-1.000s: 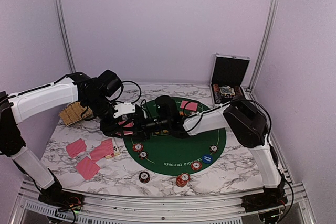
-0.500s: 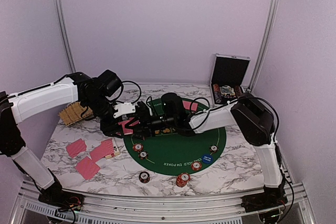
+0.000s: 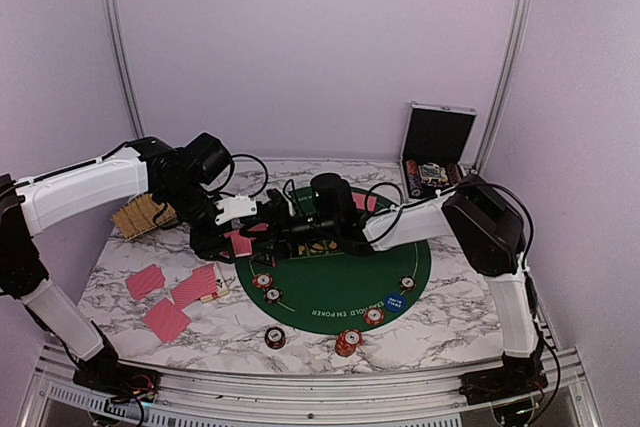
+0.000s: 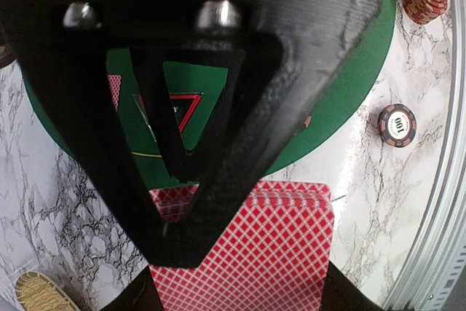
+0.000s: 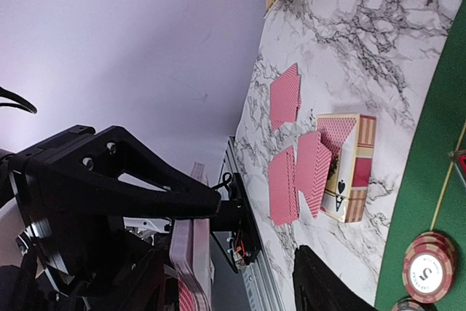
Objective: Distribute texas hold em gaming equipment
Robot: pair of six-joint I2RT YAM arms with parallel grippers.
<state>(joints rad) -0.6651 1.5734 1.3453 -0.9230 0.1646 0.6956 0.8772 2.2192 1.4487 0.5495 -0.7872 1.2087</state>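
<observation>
Where the two arms meet over the left rim of the round green felt mat (image 3: 345, 287), we find the deck of pink-red-backed playing cards (image 4: 269, 245) grasped in the left jaws and held clear of the white marble-patterned counter (image 3: 440, 337). From the left wrist view, we see the deck's diamond-patterned back beneath the black triangular finger frame, with mat and counter below it. From the right wrist view, we see the same deck edge-on, upright beside that frame.

The right jaws stand released. We see one dark finger (image 5: 324, 285) well apart from the deck's edge, and nothing is pinched against it. The right arm (image 3: 420, 222) reaches leftward across the mat, and its tip lies just beside the deck.

We note the following items at rest:
- Loose pink-red-backed cards (image 3: 166, 320) lie face down in three groups on the counter, left of the mat.
- A red-and-cream cardboard card box (image 5: 349, 169) touches one fanned group.
- Small red-and-white striped poker chips (image 3: 347, 344) sit on the counter near its front edge, and others rest on the mat's near-left part.
- A blue round marker disc (image 3: 397, 301) rests on the mat's near-right part.
- A woven straw basket (image 3: 140, 215) sits at the left, partly hidden by the left arm (image 3: 90, 187).
- A silver case with black lining (image 3: 437, 137) stands open at the far right corner.
</observation>
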